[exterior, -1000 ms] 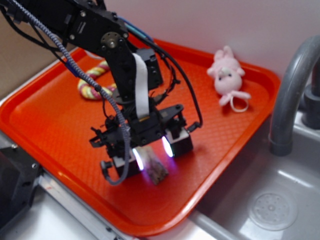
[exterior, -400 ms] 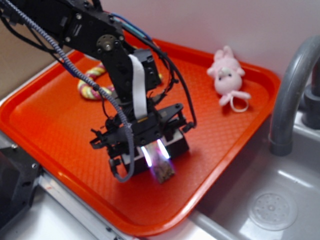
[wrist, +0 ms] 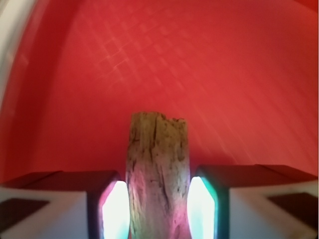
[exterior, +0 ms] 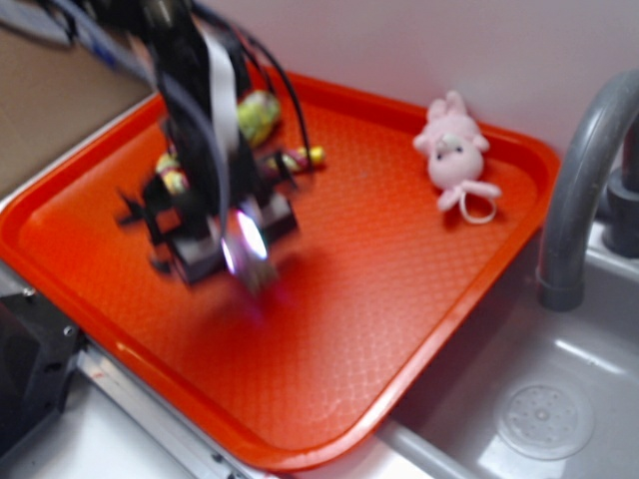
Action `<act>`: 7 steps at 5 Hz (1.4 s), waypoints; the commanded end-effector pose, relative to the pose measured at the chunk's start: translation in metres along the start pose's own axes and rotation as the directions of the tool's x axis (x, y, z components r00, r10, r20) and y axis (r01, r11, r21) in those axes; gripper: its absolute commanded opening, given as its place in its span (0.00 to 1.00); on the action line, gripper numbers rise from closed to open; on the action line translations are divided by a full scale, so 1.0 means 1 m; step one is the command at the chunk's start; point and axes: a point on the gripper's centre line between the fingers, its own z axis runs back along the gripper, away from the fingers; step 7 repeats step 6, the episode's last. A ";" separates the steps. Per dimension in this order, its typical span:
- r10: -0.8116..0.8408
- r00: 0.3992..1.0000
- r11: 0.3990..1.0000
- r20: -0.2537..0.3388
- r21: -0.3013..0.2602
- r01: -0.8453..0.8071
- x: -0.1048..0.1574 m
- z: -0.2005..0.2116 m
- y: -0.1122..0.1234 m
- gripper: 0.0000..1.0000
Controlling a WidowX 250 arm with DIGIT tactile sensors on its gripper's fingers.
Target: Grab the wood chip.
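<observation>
Wood chip (wrist: 158, 174) pinched in gripper (exterior: 245, 249) above orange tray (exterior: 399, 269).

From the left: blurred arm over the tray's left half, striped rope toy (exterior: 262, 112) partly hidden behind it; gripper fingers (wrist: 115, 211) lit and clamped on both sides of the cracked grey-brown chip, jagged end pointing out over the tray; further right, pink plush bunny (exterior: 454, 150) lying near the tray's far corner; grey faucet (exterior: 584, 180) and sink (exterior: 544, 419) at the right edge.

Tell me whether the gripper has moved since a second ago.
Yes. The gripper, clamping the wood chip, has shifted left and up the tray, farther from the pink bunny.
</observation>
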 end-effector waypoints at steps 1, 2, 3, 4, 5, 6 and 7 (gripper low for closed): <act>0.492 0.870 0.870 -0.038 0.061 -0.489 -0.050 0.070 -0.009 0.00; 0.695 0.715 0.716 -0.068 0.153 -0.681 -0.060 0.093 -0.022 0.00; 0.855 0.516 0.512 -0.056 0.252 -0.821 -0.065 0.120 -0.037 0.00; 0.956 0.294 0.283 0.003 0.258 -0.924 -0.067 0.143 -0.042 0.00; 0.997 0.052 0.036 0.053 0.271 -0.962 -0.060 0.152 -0.038 0.00; 0.986 -0.166 -0.165 0.014 0.214 -0.963 -0.059 0.148 -0.028 0.00; 0.986 -0.166 -0.165 0.014 0.214 -0.963 -0.059 0.148 -0.028 0.00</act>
